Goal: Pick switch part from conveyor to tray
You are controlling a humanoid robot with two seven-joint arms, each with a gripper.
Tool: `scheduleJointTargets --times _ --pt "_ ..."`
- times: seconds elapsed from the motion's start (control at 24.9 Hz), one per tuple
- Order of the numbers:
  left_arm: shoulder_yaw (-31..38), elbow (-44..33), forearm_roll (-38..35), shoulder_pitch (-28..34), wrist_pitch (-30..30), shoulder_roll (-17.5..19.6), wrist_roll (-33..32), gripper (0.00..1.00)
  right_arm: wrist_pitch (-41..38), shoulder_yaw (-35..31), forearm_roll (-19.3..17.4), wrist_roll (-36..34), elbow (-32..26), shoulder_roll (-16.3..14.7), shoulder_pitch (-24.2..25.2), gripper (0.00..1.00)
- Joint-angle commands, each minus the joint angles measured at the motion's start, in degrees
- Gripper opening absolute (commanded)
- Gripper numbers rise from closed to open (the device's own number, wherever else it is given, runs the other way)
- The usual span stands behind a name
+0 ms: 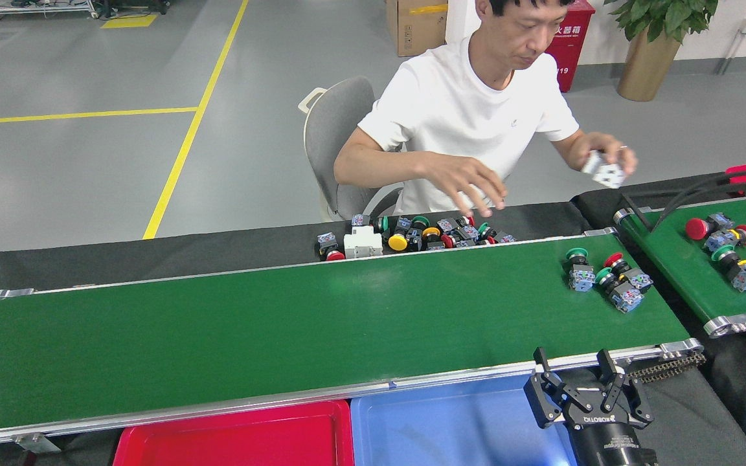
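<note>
The conveyor [295, 317] is the long dark-green belt with silver rails across the middle. Three switch parts lie near its right end: one with a green cap [579, 268], one with a red cap [625, 270] and another green-capped one [616, 291]. My right gripper [575, 364] is open and empty, standing at the belt's near rail, below and a little left of those parts. Under it sits the blue tray [438, 427]; a red tray [230, 437] lies to its left. My left gripper is out of view.
A second green belt [677, 259] at the right carries several more switch parts under a black curved bar [697, 188]. A seated person behind the conveyor holds a white block [606, 172] in one hand; the other hand hovers over a pile of parts [412, 236].
</note>
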Motion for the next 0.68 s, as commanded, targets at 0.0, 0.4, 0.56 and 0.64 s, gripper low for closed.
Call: scheduleJointTargets --times 0.0,0.4,0.56,0.64 --pt "0.1 -0.5 0.2 -0.1 0.2 0.7 0.5 1.00 4.1 -0.3 0.2 2.4 2.3 -0.5 -2.6 0.98" --pt "-0.1 -0.5 -0.1 0.0 0.1 0.7 0.5 1.00 7.4 -0.6 -0.4 2.5 24.6 -1.3 -20.7 0.98" --pt "-0.1 -0.5 -0.2 -0.1 0.1 0.7 0.5 1.00 7.3 0.2 -0.4 2.5 27.5 -0.6 -23.0 0.98" --pt "-0.2 -0.5 -0.2 -0.1 0.1 0.6 0.5 1.00 7.1 0.7 -0.4 2.4 28.9 -0.5 -23.5 0.98"
